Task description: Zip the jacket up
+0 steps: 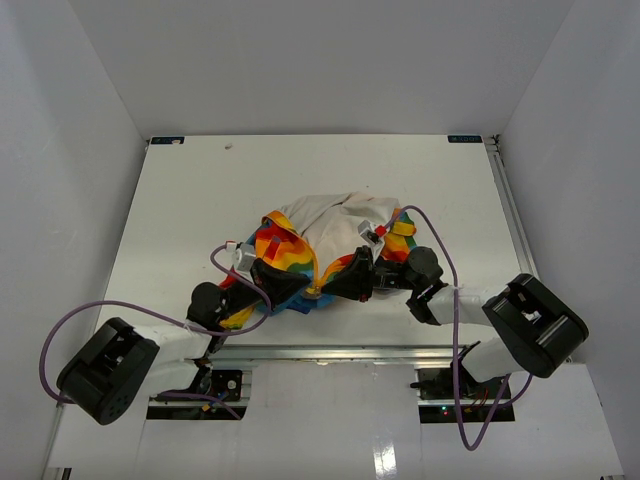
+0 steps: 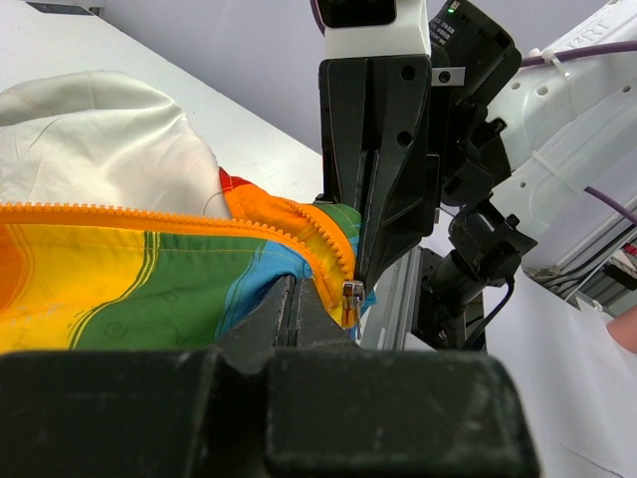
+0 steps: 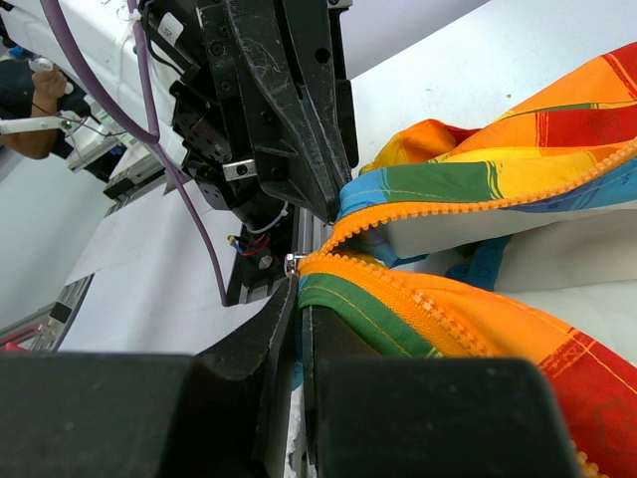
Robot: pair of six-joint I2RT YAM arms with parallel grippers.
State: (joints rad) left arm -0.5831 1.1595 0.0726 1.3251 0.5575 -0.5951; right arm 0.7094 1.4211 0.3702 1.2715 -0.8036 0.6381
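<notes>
The jacket [image 1: 322,238] lies crumpled mid-table, cream lining up, rainbow blocks along its near edge. Its orange zipper [image 2: 149,219] is open in a V above the metal slider [image 2: 352,296], which sits at the bottom end. My left gripper [image 1: 288,284] is shut on the jacket's hem by the blue trim, its tips [image 2: 291,289] just left of the slider. My right gripper [image 1: 347,280] faces it, shut on the green hem [image 3: 358,309] under the zipper, its tips [image 3: 302,299] just right of the slider [image 3: 292,262]. The two grippers nearly touch.
The white table [image 1: 200,190] is walled in by white panels. An aluminium rail [image 1: 340,352] runs along the near edge, just below the grippers. Purple cables [image 1: 440,260] loop off both arms. A person's arm [image 3: 30,139] shows beyond the table.
</notes>
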